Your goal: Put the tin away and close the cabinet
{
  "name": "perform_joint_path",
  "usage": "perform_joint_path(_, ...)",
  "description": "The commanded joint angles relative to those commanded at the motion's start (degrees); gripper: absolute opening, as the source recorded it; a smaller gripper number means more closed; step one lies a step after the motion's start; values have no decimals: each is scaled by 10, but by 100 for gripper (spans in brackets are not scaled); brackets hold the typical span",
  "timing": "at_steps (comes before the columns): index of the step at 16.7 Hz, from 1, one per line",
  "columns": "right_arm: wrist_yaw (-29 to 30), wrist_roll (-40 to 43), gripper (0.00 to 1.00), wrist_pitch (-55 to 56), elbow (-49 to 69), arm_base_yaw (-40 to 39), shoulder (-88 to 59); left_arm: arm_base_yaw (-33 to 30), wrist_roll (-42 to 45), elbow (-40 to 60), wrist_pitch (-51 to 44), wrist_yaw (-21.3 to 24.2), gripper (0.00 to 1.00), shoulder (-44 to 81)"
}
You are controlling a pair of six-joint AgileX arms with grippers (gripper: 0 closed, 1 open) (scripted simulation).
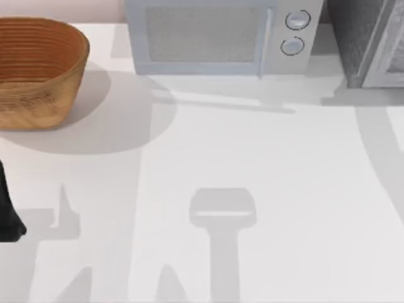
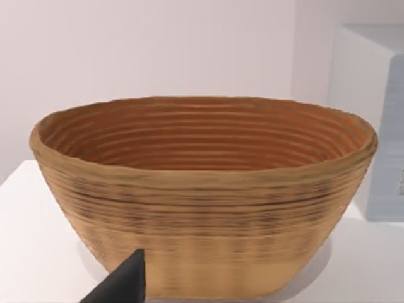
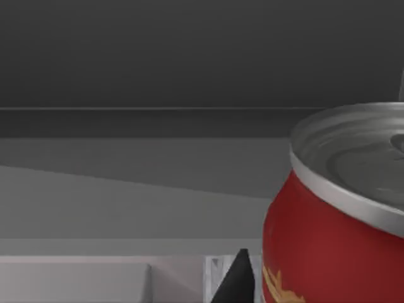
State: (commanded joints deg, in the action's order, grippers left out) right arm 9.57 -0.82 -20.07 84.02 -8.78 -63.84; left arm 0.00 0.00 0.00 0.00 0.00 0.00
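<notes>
The tin (image 3: 334,233) is a red can with a silver-grey round top and a bit of yellow label, seen very close in the right wrist view. My right gripper (image 3: 243,281) is right beside it, inside the dark grey interior of the cabinet (image 3: 189,69); whether they touch is hidden. In the top view the cabinet (image 1: 356,38) stands at the table's far right corner, with its pale framed door (image 1: 391,50) swung open. My left arm (image 1: 7,214) rests at the table's left edge, and the left gripper (image 2: 126,281) faces a basket.
A woven basket (image 1: 38,69) (image 2: 202,189) stands at the back left. A white microwave (image 1: 214,35) with two round knobs (image 1: 295,31) sits at the back centre, just left of the cabinet. The white table (image 1: 252,164) stretches out in front of them.
</notes>
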Motion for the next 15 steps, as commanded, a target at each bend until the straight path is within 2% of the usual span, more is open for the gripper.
perform_joint_path(6,15,-2,0,-36,144,-16,-109,0,0,0,0,0,100,0)
perform_joint_path(15,16,-3,0,-41,163,-16,-126,0,0,0,0,0,100,0)
